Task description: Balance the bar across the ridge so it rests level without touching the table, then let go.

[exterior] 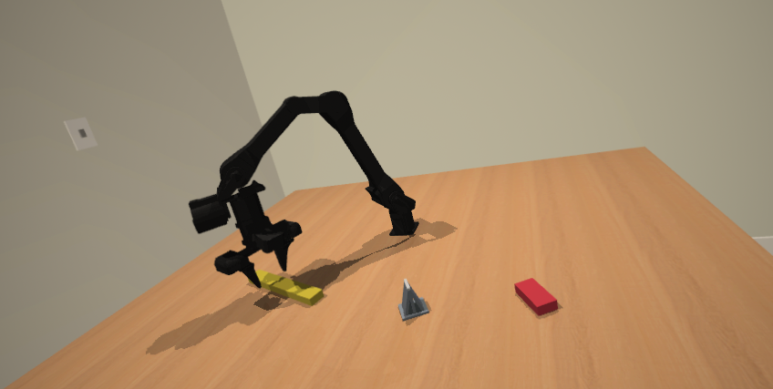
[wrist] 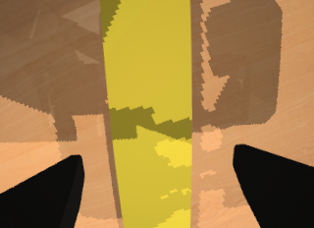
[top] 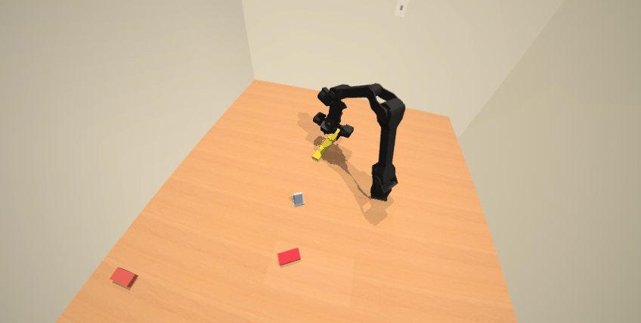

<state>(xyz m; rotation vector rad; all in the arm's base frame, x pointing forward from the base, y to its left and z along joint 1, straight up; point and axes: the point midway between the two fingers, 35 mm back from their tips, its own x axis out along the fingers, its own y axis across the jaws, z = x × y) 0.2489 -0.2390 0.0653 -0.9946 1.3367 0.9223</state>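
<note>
Pincer: my pincer (exterior: 268,271) is spread and grasps nothing; in the wrist view my two black fingers stand on either side of the bar with bare counter showing between each and the bar's edges.
Bar: the yellow bar (exterior: 287,287) lies flat on the counter directly beneath my pincer, running lengthwise between the fingers; one end sits under me, the other reaches out past my fingertips. I cannot tell whether the fingertips touch the counter.
Ridge: the grey ridge (exterior: 411,301) stands upright on the counter, well apart from my pincer, off beyond the bar's far end. The bar does not touch it.
Counter: light orange wood grain (top: 418,247), the boards running lengthwise away from my base. My arm's shadow falls across the surface under and around the pincer and partly darkens the bar.
Red blocks: one red block (exterior: 535,295) lies flat beyond the ridge, farther from my pincer; a second red block (top: 123,277) shows in the top view near a far corner of the counter, the farthest thing from me.
Room: plain beige walls meet at a corner behind my pincer; a small white wall plate (exterior: 80,133) is set in the wall nearest me.
</note>
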